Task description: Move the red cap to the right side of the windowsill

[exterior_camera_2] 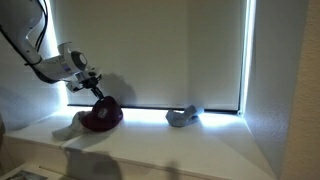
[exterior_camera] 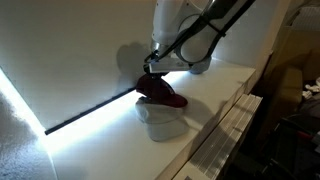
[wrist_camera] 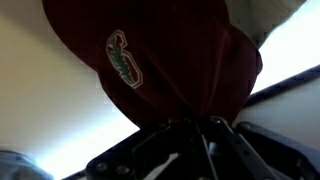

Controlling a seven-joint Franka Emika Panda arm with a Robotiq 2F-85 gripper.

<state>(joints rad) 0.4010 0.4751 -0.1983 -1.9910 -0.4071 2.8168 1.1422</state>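
Observation:
The red cap is a dark maroon fabric cap. It rests against a pale grey-white cap on the windowsill. In an exterior view the red cap sits at the left part of the windowsill, with my gripper on its top. In the wrist view the red cap fills the frame, with an embroidered logo, and its fabric is pinched between the fingers of my gripper.
A blue-grey cap lies further right on the sill near the window blind. The pale cap's edge shows left of the red cap. A bright light strip runs along the sill's back edge. A radiator sits below the sill.

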